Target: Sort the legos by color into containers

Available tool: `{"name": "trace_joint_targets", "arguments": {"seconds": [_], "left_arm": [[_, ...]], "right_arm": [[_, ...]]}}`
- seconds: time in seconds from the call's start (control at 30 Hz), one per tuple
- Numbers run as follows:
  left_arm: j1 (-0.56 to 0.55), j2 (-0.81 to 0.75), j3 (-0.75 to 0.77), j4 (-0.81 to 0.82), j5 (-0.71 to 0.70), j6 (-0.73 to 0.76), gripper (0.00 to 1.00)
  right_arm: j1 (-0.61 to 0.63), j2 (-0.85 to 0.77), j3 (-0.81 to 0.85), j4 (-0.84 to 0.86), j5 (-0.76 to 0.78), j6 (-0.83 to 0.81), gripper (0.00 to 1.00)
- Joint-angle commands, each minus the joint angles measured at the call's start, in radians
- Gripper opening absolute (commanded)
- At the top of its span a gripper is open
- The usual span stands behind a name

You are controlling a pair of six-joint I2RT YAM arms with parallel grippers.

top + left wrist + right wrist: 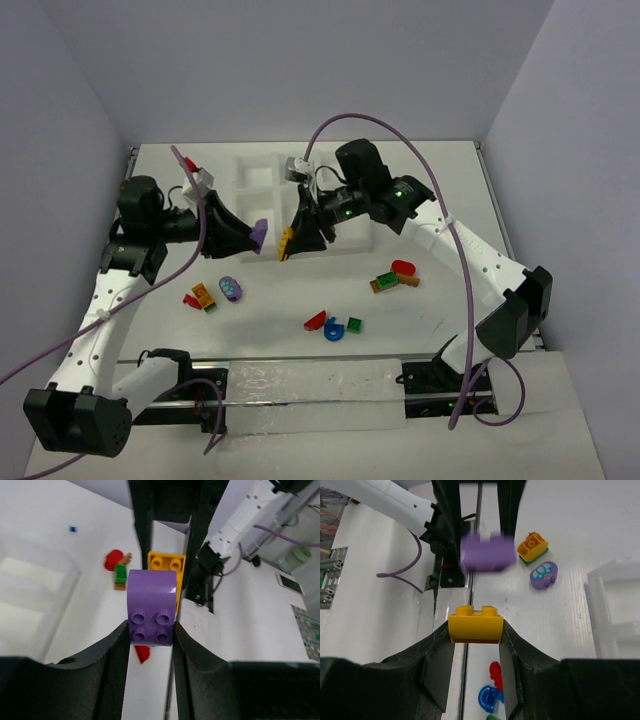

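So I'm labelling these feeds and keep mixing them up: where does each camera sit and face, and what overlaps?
Top external: above, behind the robot, looking down on table, tray, left arm, right arm.
Left wrist: on the left arm, looking along its fingers, clamping the purple brick, toward the right gripper.
Right wrist: on the right arm, looking along its fingers, clamping the yellow brick, toward the left gripper.
Shared: both wrist views show both bricks.

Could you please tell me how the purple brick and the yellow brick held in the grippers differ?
The purple brick sits in the left gripper; the yellow brick sits in the right gripper. The purple one shows four studs to its wrist camera, the yellow one two. Both are gripped and held close to each other.
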Motion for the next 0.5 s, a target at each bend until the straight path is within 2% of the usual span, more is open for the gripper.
{"name": "trace_joint_targets", "arguments": {"seconds": [0.0, 0.13, 0.2, 0.23, 0.27, 0.3, 0.37, 0.4, 0.43, 0.47], "left_arm": [[0.139, 0.018, 0.073, -0.042, 0.063, 0.036, 0.0], [0.207, 0.077, 0.164, -0.195, 0.059, 0.211, 0.0], [0.208, 0.094, 0.183, -0.204, -0.006, 0.205, 0.0], [0.208, 0.099, 0.179, -0.108, -0.068, 0.159, 0.0], [0.206, 0.112, 0.172, -0.06, -0.195, 0.083, 0.0], [0.206, 0.125, 0.177, -0.032, -0.263, 0.08, 0.0], [0.195, 0.197, 0.229, 0.01, -0.407, 0.073, 0.0], [0.189, 0.252, 0.272, 0.018, -0.548, 0.064, 0.0], [0.189, 0.294, 0.304, 0.018, -0.607, 0.061, 0.0], [0.166, 0.329, 0.331, 0.018, -0.644, 0.061, 0.0]], "right_arm": [[-0.12, -0.018, 0.002, -0.114, -0.032, -0.064, 0.0], [-0.228, 0.015, 0.054, -0.223, -0.025, -0.149, 0.0], [-0.254, 0.026, 0.069, -0.216, 0.017, -0.151, 0.0], [-0.265, 0.032, 0.076, -0.199, 0.049, -0.141, 0.0], [-0.28, 0.048, 0.092, -0.151, 0.129, -0.111, 0.0], [-0.286, 0.058, 0.102, -0.116, 0.135, -0.086, 0.0], [-0.292, 0.099, 0.144, -0.014, 0.324, -0.027, 0.0], [-0.292, 0.135, 0.18, 0.027, 0.431, -0.004, 0.0], [-0.292, 0.163, 0.208, 0.052, 0.56, 0.01, 0.0], [-0.292, 0.19, 0.237, 0.071, 0.59, 0.017, 0.0]]}}
